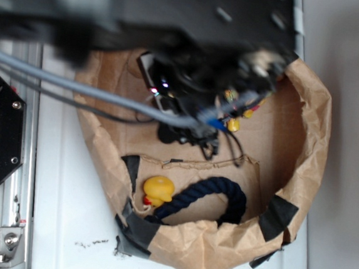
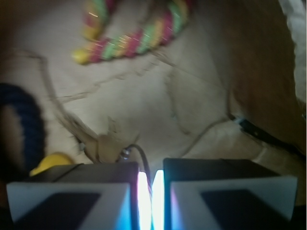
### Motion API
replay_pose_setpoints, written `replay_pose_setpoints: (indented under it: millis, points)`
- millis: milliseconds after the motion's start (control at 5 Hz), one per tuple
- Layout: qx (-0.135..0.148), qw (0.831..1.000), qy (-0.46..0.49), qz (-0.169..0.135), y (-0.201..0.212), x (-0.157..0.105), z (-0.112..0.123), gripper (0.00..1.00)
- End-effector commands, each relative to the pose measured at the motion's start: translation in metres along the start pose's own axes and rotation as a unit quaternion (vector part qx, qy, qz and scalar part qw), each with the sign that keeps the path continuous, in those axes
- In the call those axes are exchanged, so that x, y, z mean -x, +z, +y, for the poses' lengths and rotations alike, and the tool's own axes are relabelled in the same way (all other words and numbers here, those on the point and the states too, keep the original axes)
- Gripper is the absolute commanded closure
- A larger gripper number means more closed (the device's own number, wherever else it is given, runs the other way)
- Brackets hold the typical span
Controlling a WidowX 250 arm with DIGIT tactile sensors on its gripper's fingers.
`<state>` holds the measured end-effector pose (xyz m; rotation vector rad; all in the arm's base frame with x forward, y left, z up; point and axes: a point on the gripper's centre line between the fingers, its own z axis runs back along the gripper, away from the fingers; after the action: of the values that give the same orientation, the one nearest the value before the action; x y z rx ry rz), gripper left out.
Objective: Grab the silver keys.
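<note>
WidowX gripper [image 2: 151, 191] low inside torn brown paper bag [image 1: 306, 120] on white tabletop [image 1: 66, 213]. Wrist view: jaws nearly closed, narrow bright slit between them, thin dark wire loop [image 2: 139, 155] emerging from gap, small metallic glint beside it. Likely ring of silver keys, but keys themselves hidden; whether jaws truly clamp ring, cannot tell. Navy rope [image 1: 215, 197] and yellow rubber duck [image 1: 158, 189] nearby, multicoloured rope [image 2: 139, 36] farther off. Advice: confirm firm pinch on ring, lift straight, avoid snagging bag wall.
</note>
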<state>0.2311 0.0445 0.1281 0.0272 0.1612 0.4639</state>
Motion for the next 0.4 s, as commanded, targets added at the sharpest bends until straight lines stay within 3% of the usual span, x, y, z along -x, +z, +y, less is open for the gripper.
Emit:
replay_pose_setpoints:
  millis: [0, 200]
  points:
    - [0.023, 0.996, -0.051, -0.068, 0.006, 0.008, 0.019, 1.0]
    - [0.039, 0.995, -0.054, -0.079, 0.009, -0.004, 0.016, 1.0]
